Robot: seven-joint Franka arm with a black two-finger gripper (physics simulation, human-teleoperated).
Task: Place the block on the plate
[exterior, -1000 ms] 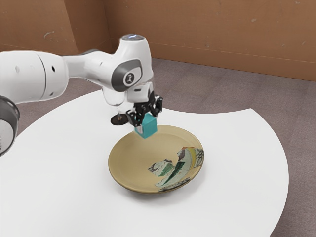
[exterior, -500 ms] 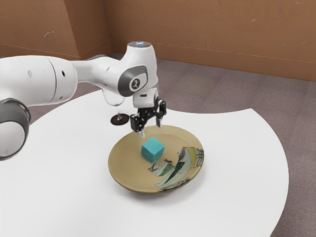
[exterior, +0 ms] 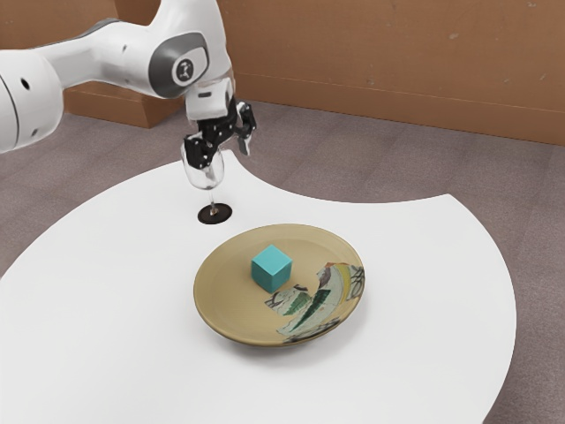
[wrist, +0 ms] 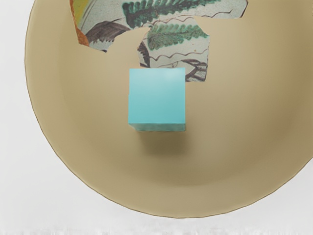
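Spread and empty, the gripper [exterior: 227, 157] hangs well above the plate's height. A teal block [exterior: 271, 269] sits on the plate [exterior: 231, 305], beside the painted leaves [exterior: 309, 309]. Beyond, toward the exterior view's far left, a stemmed glass [exterior: 214, 213] stands on the white table [exterior: 433, 274].

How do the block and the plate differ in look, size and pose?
Color: the block is plain teal; the plate is tan with a green, white and yellow patterned area.
Shape and size: the block is a small cube; the plate is round and far wider.
Pose: the block sits on the plate; the plate rests on the white table.
Shared: neither is held; the gripper is open, up and away from both.
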